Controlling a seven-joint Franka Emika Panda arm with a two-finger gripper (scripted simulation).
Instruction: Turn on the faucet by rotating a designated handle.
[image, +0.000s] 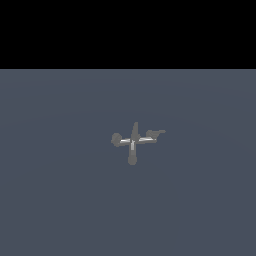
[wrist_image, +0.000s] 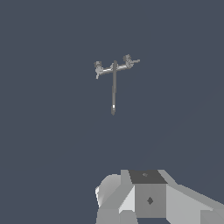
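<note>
Grey cross-shaped faucet alone on a slate floor, its handle reaching toward the exterior view's right. Gripper well apart from it, cut off at the wrist view's edge; finger spread cannot be told.

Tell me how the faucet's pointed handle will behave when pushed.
The handle looks like rigid grey metal, so it probably won't flex. Being joined to the faucet, it likely swings rather than slides. Its thin tip may be slippery and easy to miss.
</note>
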